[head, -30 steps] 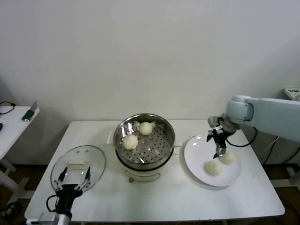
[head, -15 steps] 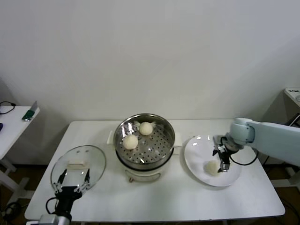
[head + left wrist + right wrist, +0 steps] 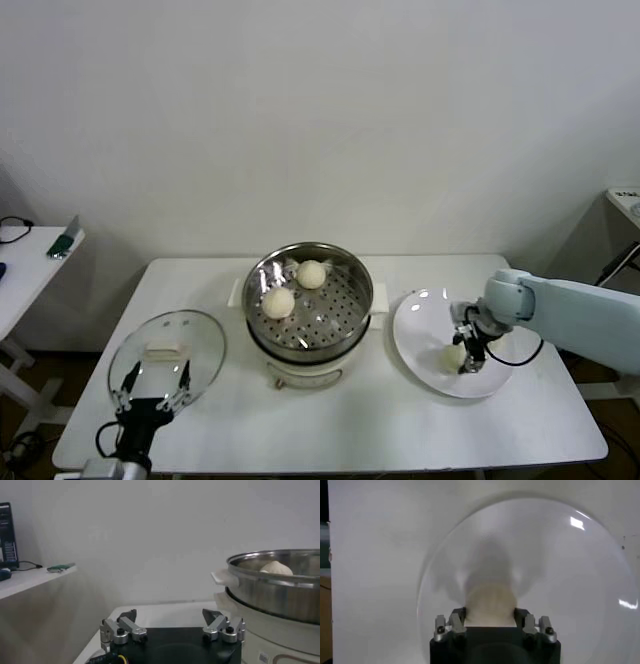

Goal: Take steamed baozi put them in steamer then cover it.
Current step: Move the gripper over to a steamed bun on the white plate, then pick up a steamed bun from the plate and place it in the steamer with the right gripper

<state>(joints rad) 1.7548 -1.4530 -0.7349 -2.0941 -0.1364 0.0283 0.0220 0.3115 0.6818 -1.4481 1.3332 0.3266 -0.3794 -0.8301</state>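
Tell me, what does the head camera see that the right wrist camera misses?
Only the head view shows the steamer holding two baozi, the glass lid lying on the table, and the left gripper parked open by it. Only the right wrist view shows, close up, the right gripper with its fingers on either side of a bun. Both show the white plate.

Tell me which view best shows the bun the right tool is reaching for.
The right wrist view: the baozi sits between the right tool fingers on the plate. The head view shows it small, partly hidden. The left wrist view misses it.
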